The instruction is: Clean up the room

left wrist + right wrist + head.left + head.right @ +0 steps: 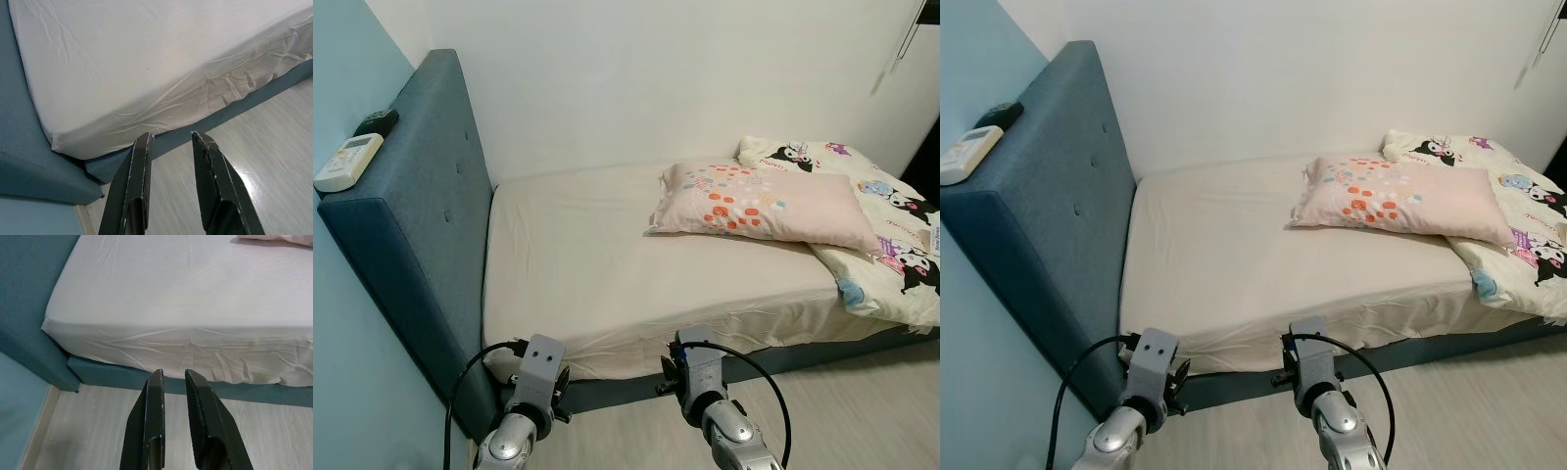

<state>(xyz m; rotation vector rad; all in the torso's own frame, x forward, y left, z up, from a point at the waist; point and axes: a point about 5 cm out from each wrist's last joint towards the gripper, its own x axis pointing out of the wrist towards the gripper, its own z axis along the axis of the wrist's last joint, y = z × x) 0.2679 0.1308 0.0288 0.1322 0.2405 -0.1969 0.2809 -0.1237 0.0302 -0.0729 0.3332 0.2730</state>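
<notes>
Left eye view | both arms forward, low | facing bed [607, 245]

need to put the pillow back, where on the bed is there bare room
The cream fitted sheet lies bare from the blue padded headboard to the pink dotted pillow. The far end is crowded: the pillow overlaps the cartoon-print quilt.

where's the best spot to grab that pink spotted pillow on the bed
Probably the near left corner of the pink spotted pillow, coming from the bed's floor side. That corner lies free on the cream sheet, while its far right end rests on the cartoon-print quilt.
</notes>
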